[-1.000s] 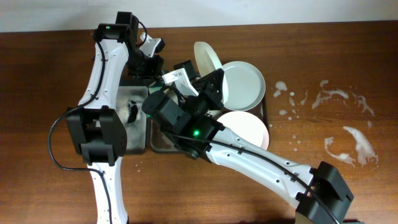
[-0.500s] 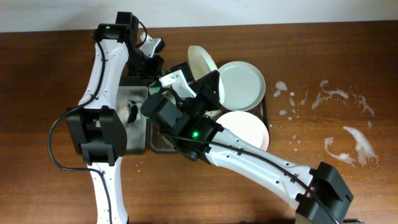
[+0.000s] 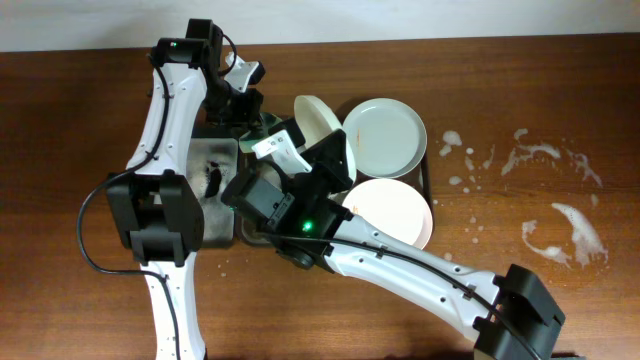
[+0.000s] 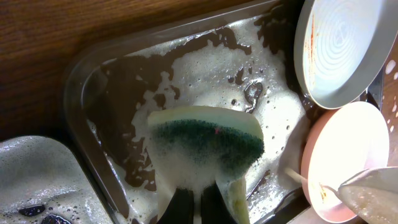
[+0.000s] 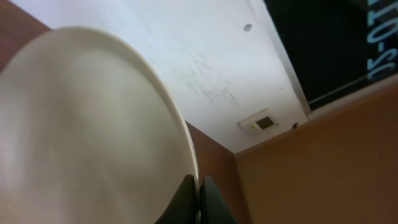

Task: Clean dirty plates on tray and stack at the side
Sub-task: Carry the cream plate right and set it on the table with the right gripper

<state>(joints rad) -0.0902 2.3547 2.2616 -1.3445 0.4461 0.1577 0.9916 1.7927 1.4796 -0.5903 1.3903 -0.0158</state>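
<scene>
While the left fingers [image 4: 179, 208] clamp a green sponge [image 4: 205, 140] over the tray [image 4: 124, 81], the right fingers [image 5: 180, 208] pinch a plate [image 5: 87, 137].

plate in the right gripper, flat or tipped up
Tipped up: the plate stands nearly on edge, its rim pinched in the right gripper.

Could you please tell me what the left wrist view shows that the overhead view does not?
Only the left wrist view makes plain the green foamy sponge pinched in the left tool, suds across the dark rectangular metal tray, and orange-red smears on one round white plate. Only the overhead view shows both white arms, the right tool holding a third round plate tilted, and soap splashes on the brown wooden table. Both show the tray and two plates.
</scene>
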